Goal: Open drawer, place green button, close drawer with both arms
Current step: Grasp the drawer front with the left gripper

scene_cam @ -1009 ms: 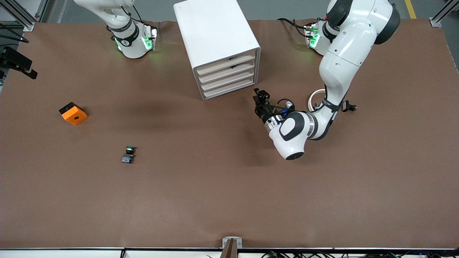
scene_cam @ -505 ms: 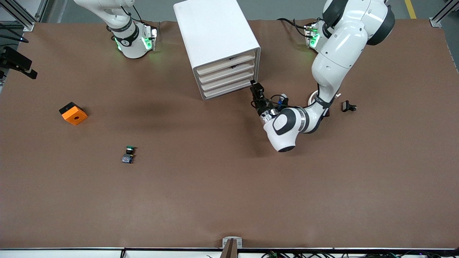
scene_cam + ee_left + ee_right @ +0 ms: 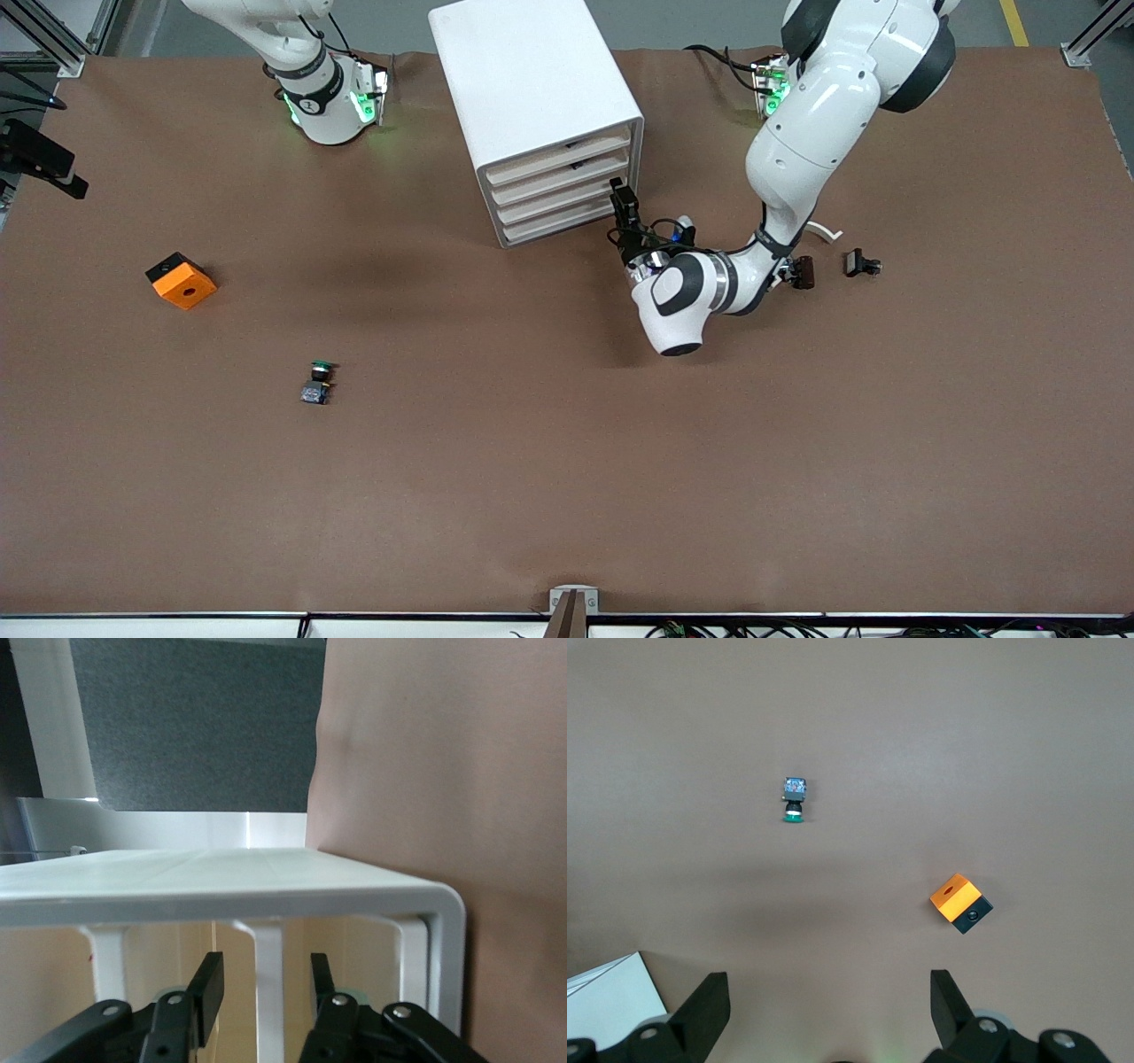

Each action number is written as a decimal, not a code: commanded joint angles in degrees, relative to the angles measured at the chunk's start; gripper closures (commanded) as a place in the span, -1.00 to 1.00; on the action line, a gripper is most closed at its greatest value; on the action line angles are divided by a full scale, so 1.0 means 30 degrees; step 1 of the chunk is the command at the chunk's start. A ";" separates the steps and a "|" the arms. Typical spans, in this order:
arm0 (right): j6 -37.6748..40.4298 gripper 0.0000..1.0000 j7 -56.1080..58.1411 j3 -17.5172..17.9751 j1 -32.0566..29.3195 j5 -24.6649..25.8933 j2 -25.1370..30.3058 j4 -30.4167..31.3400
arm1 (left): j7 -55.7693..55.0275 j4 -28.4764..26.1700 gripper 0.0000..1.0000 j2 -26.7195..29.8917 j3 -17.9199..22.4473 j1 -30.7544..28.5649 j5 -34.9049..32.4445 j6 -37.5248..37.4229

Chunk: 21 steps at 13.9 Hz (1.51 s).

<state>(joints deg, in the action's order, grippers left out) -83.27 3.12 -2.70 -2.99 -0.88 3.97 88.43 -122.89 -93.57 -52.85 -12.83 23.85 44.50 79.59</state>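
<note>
Here, the left gripper point(image 3: 623, 206), open, sat at the cabinet's point(image 3: 532, 80) drawer point(image 3: 567, 221) edge, center frame; the right gripper point(image 3: 824, 1010) waited open above. The button point(image 3: 317, 383) lay on the desk point(image 3: 567, 496), lower left. Misalignment risked slipping off the front.

Front view: even, bright overhead light; brown counter point(image 3: 532, 461) matte, no glare. Soft diffuse shadows under left arm point(image 3: 797, 151) and beside cabinet point(image 3: 532, 89). Green glow at both arm bases. Left wrist view: dim, cabinet frame point(image 3: 266, 895) close and soft-focus, left claw point(image 3: 263, 988) dark, blurred. Right wrist view: flat light, faint shadow band across counter, button point(image 3: 795, 798) sharp.
</note>
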 commanded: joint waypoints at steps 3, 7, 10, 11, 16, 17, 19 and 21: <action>-0.0457 -1.00 0.0044 0.0081 0.0029 0.0292 -0.1499 -0.0766 | -0.0227 -0.0511 0.48 0.0067 -0.0028 0.0398 0.0402 -0.0281; -0.1131 -1.00 0.0044 0.0081 -0.0146 0.0323 -0.2143 -0.0766 | -0.0139 -0.0452 0.74 0.0096 0.0001 0.0487 0.0402 -0.0252; -0.1539 -1.00 0.0015 0.0023 -0.0291 0.0381 -0.2726 -0.0737 | -0.0081 -0.0394 0.77 0.0096 0.0001 0.0283 0.0402 -0.0251; -0.1745 -1.00 0.0015 0.0023 -0.0466 0.0352 -0.3716 -0.0766 | -0.0080 -0.0364 0.76 0.0125 0.0001 0.0195 0.0402 -0.0251; -0.1717 -1.00 -0.0014 0.0023 -0.0908 0.0206 -0.4048 -0.0737 | -0.0051 0.0044 0.72 0.0183 0.0030 -0.0946 0.0402 -0.0251; -0.1717 -1.00 -0.0247 0.0052 -0.0966 -0.0171 -0.4048 -0.0650 | -0.0080 0.0278 0.72 0.0183 0.0030 -0.1210 0.0402 -0.0251; -0.1600 -1.00 -0.0888 0.0052 -0.0849 -0.0993 -0.3990 -0.0562 | -0.0080 0.0660 0.72 0.0183 0.0001 -0.1825 0.0402 -0.0251; -0.1455 -1.00 -0.4741 0.0198 -0.0152 -0.1025 -0.3960 -0.0561 | 0.0123 0.0836 0.67 0.0212 -0.0028 -0.2497 0.0489 -0.0251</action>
<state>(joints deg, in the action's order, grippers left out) -88.88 -2.80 -2.74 -5.04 -3.35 -8.16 87.46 -122.79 -91.89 -52.86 -12.63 18.04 44.52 79.89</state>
